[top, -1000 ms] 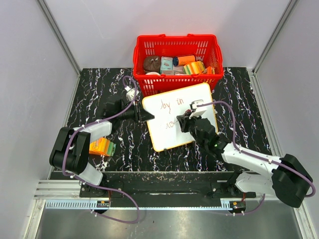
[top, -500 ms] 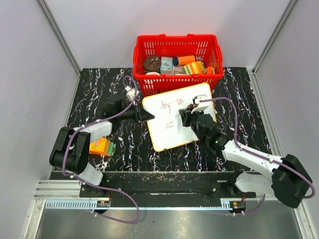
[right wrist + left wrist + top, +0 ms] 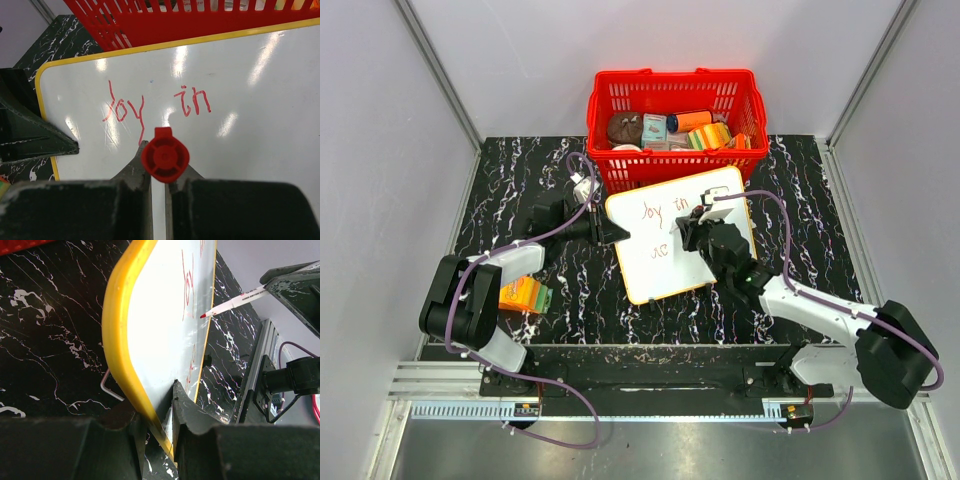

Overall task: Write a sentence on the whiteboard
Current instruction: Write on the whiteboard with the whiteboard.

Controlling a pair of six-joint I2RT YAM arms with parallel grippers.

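While L claw clamps whiteboard edge, R claw grips red marker, sentence reads "joy in", 2nd line unclear.

Bright, even light comes from overhead, leaving only soft shadows on the worktop. White glare patches sit on the whiteboard in the right wrist view, and the marker close to the lens looks slightly soft

— What sits at the back of your table?
— You have a red basket, packed: a brown round item, an orange can on its side, a small teal box.
— And to your left?
— An orange box with a green end, lying on the black marbled top.
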